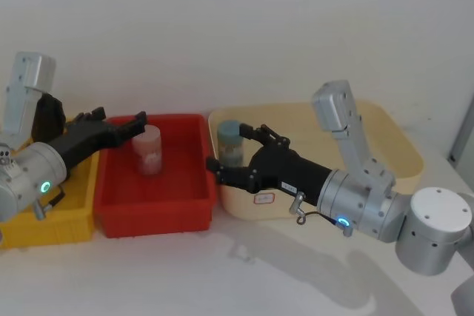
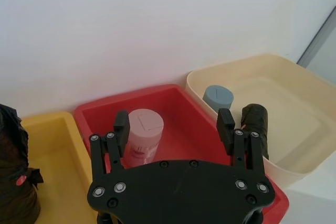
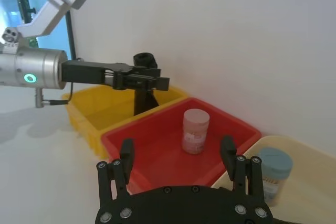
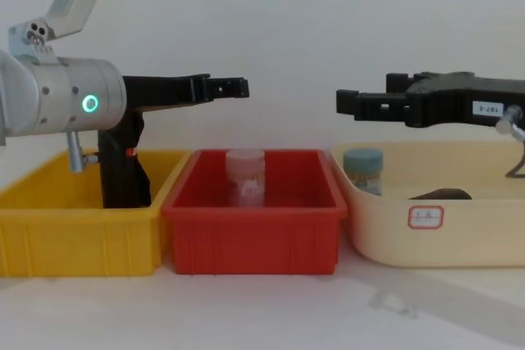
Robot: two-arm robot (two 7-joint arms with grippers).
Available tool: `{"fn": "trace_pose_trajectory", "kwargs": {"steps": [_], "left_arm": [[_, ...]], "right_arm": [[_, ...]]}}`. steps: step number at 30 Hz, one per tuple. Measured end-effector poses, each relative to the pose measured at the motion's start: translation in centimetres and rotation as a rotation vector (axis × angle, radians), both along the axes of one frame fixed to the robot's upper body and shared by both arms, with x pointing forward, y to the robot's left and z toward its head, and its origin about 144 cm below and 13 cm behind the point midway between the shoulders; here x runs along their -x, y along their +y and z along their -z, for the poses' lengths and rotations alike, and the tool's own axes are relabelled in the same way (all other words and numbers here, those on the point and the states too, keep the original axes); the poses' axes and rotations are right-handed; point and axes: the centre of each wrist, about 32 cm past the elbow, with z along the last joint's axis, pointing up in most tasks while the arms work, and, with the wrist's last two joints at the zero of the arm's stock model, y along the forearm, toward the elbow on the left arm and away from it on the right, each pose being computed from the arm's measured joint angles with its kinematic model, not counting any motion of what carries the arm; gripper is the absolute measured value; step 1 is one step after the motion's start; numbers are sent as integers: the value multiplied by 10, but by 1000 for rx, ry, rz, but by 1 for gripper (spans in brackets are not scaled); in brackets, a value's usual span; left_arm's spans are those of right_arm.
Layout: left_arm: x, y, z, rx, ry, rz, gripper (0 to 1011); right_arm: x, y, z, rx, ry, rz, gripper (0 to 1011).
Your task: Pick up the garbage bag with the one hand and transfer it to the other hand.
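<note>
- Left tool (image 1: 118, 122): fingers spread wide, holding nothing, hovering in the air.
- Below and just ahead of its fingertips: pink jar (image 4: 245, 176), upright in the red bin (image 4: 254, 243).
- Behind it, by its wrist: a black roll with a red mark (image 4: 123, 170), standing in the yellow bin (image 4: 74, 243).
- Right tool (image 1: 231, 149): also wide and holding nothing, white label strip on its body, fingertips facing the left tool's with a gap between.
- Garbage bag (image 2: 255, 121): lying low in the cream tub (image 4: 385, 243), beneath the right tool, not touched.
- Blue-lidded jar (image 4: 363, 170): upright under the right tool's fingertips, beside the bag.
</note>
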Motion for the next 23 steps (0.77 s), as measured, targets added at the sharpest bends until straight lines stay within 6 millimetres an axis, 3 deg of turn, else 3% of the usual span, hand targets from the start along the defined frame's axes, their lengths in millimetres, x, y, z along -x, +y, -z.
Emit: {"fn": "trace_pose_trajectory", "kwargs": {"steps": [23], "left_arm": [[-2,-1,1,5,-6,14,1001]], "right_arm": [[10,2,3,2,-8,-33,1000]]}}
